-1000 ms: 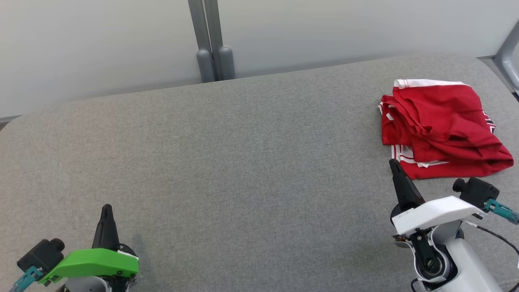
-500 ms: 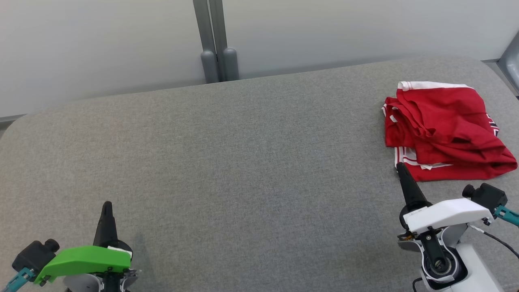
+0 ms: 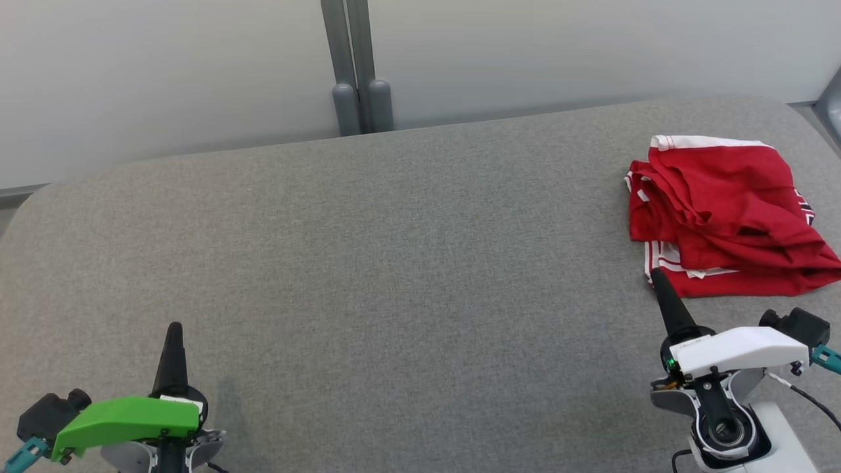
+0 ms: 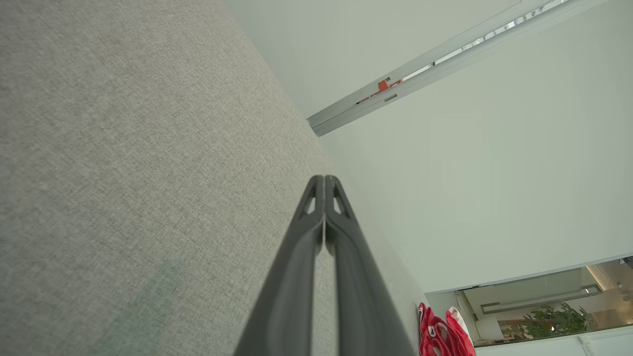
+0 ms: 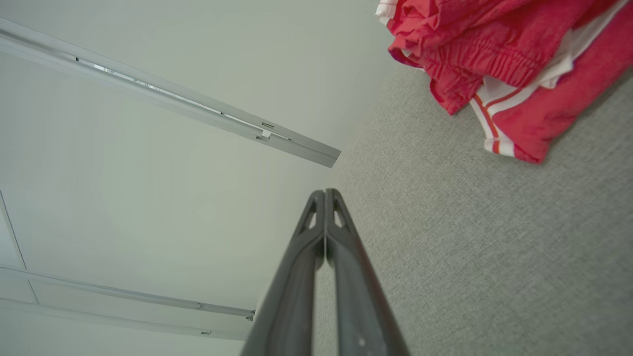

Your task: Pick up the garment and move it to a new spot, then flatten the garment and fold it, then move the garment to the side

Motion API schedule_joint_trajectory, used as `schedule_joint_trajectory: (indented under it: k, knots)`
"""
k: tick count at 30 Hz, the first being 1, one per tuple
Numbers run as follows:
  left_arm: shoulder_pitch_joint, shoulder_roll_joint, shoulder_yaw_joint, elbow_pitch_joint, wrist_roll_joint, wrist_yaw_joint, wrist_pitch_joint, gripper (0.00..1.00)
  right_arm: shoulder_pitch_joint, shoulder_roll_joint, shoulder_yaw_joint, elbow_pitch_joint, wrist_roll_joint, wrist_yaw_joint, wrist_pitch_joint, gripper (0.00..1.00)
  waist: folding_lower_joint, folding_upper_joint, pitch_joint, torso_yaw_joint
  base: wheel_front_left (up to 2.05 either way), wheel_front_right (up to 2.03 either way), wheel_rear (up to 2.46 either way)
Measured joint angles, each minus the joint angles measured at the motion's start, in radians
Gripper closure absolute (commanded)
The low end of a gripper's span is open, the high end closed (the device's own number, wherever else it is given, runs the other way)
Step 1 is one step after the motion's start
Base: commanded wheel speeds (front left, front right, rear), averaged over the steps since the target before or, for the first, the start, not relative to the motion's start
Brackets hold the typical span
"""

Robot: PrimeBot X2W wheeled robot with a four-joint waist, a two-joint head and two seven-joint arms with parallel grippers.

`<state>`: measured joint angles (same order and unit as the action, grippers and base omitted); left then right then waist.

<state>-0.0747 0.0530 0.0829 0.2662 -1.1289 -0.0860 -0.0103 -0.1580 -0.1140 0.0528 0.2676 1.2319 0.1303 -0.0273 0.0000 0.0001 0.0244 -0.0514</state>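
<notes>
A red garment with white trim (image 3: 723, 213) lies folded in a loose pile at the far right of the grey table (image 3: 394, 263); in the right wrist view the garment (image 5: 499, 54) fills the upper right, and in the left wrist view the garment (image 4: 440, 333) peeks in at the bottom. My right gripper (image 3: 657, 276) (image 5: 324, 191) is shut and empty, its tip just short of the garment's near left corner. Down at the lower left, my left gripper (image 3: 174, 326) (image 4: 324, 177) is shut and empty, far from the garment.
A pale wall with a grey vertical post (image 3: 355, 66) runs behind the table's far edge. A grey frame part (image 3: 829, 105) shows at the right border. The table's rounded left corner (image 3: 26, 203) lies at the left.
The whole picture has shifted slightly right and down, so the camera has moved. My right gripper sits a little lower in the picture, my left a little higher; the garment lies as before.
</notes>
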Motion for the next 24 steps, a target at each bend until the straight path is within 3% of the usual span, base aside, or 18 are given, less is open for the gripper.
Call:
schedule_joint_trajectory:
  k: [24]
  knots:
    - [-0.011, -0.001, 0.013, -0.008, -0.218, -0.019, 0.055, 1.0, 0.021, 0.024, -0.07, -0.01, 0.177, 0.0, 0.058, 1.0, 0.0, 0.0, -0.008, 0.02, 0.0, 0.0, 0.0]
